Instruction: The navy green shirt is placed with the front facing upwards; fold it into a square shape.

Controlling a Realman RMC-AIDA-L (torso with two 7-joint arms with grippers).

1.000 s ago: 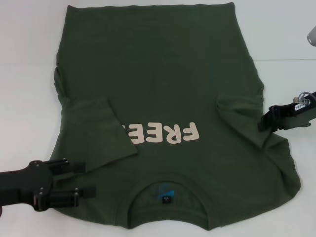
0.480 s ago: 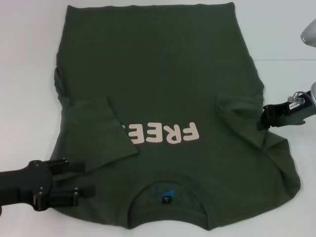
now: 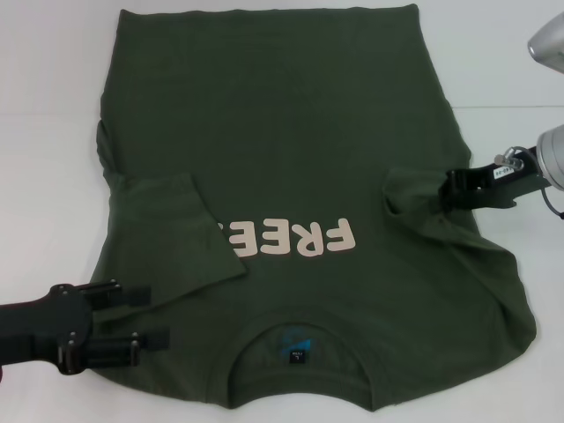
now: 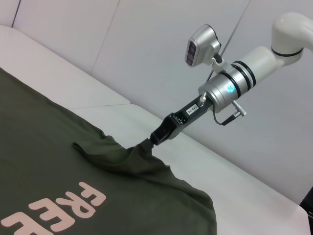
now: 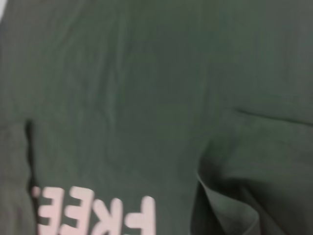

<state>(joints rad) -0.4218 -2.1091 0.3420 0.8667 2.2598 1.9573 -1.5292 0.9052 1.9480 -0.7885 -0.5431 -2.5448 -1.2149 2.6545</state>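
Note:
The navy green shirt (image 3: 282, 132) lies front up on the white table, collar (image 3: 300, 319) nearest me, pink "FREE" lettering (image 3: 291, 240) across the chest. The sleeve on my left (image 3: 167, 229) is folded inward and covers the end of the lettering. My right gripper (image 3: 449, 189) is shut on the other sleeve (image 3: 412, 189), which bunches at the shirt's right edge. The left wrist view shows that gripper (image 4: 154, 138) pinching the raised cloth of the shirt (image 4: 49, 161). My left gripper (image 3: 145, 317) hovers open over the near left shoulder. The right wrist view is filled by the shirt (image 5: 146, 73).
The white table (image 3: 53, 88) shows bare on both sides of the shirt. A seam in the tabletop (image 3: 511, 106) runs across at the back right. The shirt's hem reaches the far edge of the head view.
My right gripper has moved inward, toward the shirt's middle and slightly away from me, drawing the right sleeve with it. The left arm has hardly moved.

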